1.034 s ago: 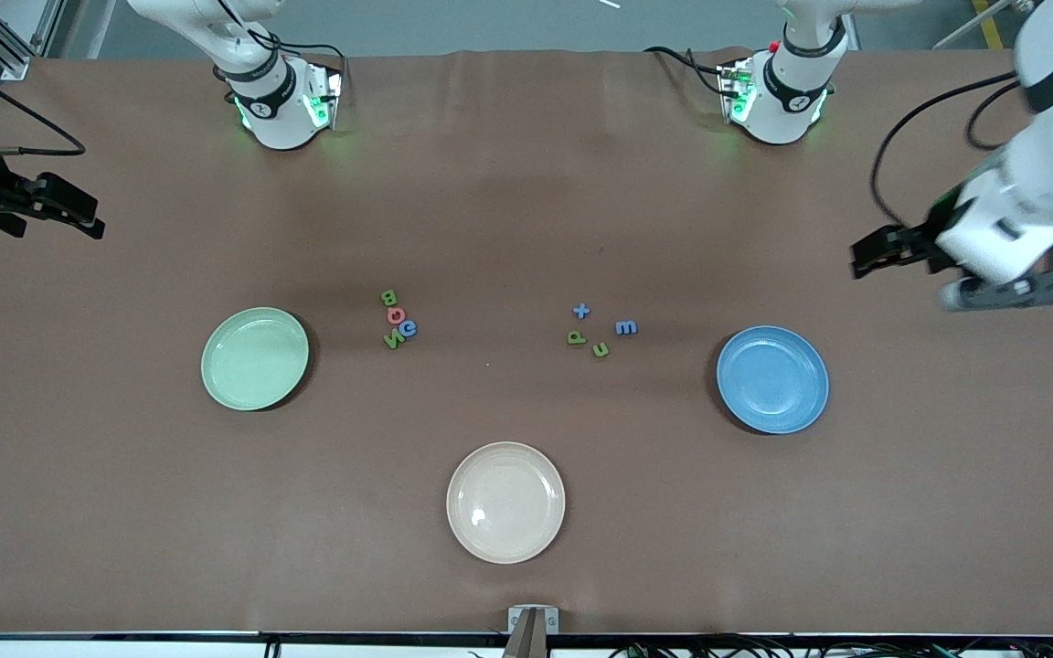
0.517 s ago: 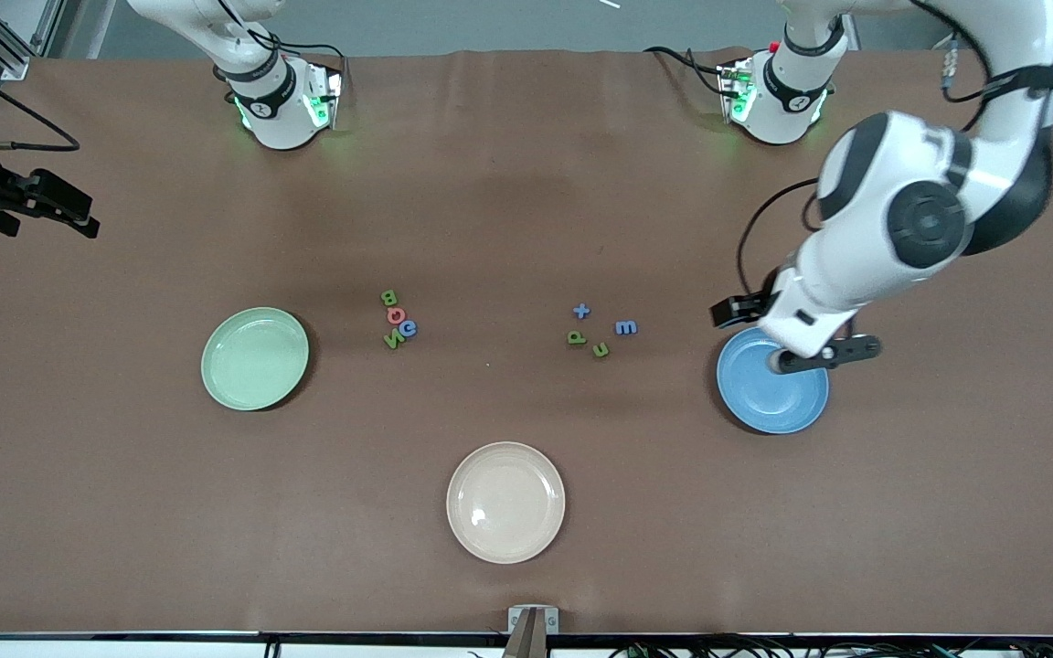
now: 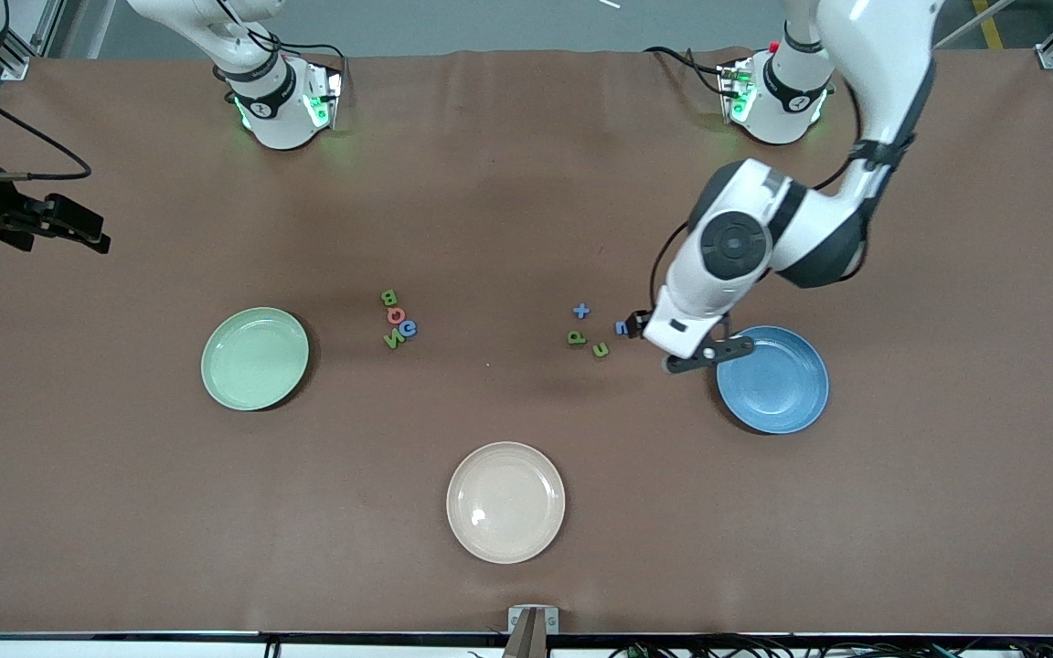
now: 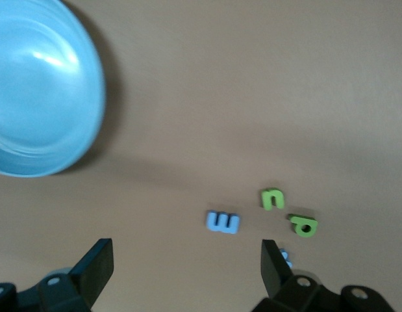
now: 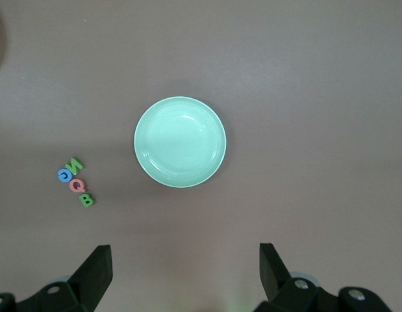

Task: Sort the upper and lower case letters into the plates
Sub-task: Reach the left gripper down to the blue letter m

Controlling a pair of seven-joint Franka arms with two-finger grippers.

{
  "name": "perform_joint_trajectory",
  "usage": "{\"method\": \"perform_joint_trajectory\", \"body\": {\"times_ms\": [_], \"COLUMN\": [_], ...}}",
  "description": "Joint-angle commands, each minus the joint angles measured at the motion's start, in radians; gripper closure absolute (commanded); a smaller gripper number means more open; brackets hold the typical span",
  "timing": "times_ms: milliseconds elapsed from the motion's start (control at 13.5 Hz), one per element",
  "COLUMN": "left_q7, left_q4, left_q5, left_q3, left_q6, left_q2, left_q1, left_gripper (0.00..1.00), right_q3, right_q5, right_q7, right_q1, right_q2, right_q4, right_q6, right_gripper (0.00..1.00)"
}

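- At the front view's left edge we see the right tool (image 3: 79,224) up over the bare counter (image 3: 526,183) at the right arm's end; in the right wrist view its fingers (image 5: 97,270) stand wide apart and hold nothing
- Next we find the pale green plate (image 3: 255,358) on the counter toward the right arm's end, with nothing in it
- Beside that plate, toward the middle of the counter, we count four letters in a tight cluster: a green B (image 3: 389,297) farthest from the front camera, then a red Q (image 3: 396,315), a blue G (image 3: 409,328) touching the Q, and a green N (image 3: 392,340) nearest the camera
- In the middle, nearest the front camera, we see a cream plate (image 3: 505,502), also bare
- Toward the left arm's end lie the small letters, loosely spread: a blue t (image 3: 581,311), a green p (image 3: 577,337), a green u (image 3: 600,349) and a blue m (image 3: 622,326)
- The left tool (image 3: 641,324) hangs well above the m; in the left wrist view we see its fingers (image 4: 97,266) spread wide, released, gripping nothing, with the m (image 4: 223,222) between them on the counter
- Last comes the blue plate (image 3: 778,388), bare, beside the small letters at the left arm's end, partly under the left arm's wrist
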Motion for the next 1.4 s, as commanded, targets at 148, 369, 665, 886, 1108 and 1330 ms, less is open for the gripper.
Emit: {"method": "perform_joint_trajectory", "body": {"times_ms": [148,369,665,886,1108,1330], "left_q7": [-0.004,-0.01,-0.01,-0.01,-0.01,-0.012], "left_q4": [-0.167,-0.213,-0.241,-0.24,-0.232,-0.226], "left_q5": [0.074,0.099,0.099,0.099,0.1,0.116], "left_q3": [0.001,0.001,0.001,0.001,0.004,0.004], "left_q6": [0.286,0.342,0.342,0.343,0.402,0.423], "left_q2": [0.027,0.041,0.07,0.085,0.114,0.139], "left_q1": [-0.029,-0.035,-0.043,-0.046,-0.045,-0.046], "left_gripper": [0.0,0.0,0.01,0.02,0.02,0.07], "right_q3": [0.007,0.007,0.014,0.014,0.015,0.014], "right_q5": [-0.007,-0.03,-0.023,0.056,0.056,0.056], "right_q7": [-0.013,-0.039,0.124,0.247,0.314,0.465], "right_q1": [-0.024,-0.044,-0.012,0.01,0.054,0.117], "right_q2": [0.167,0.246,0.247,0.247,0.247,0.247], "right_q4": [0.062,0.114,0.084,0.039,-0.002,-0.065], "right_q6": [0.017,0.021,0.057,0.116,0.175,0.256], "right_gripper": [0.0,0.0,0.0,0.0,0.0,0.0]}}
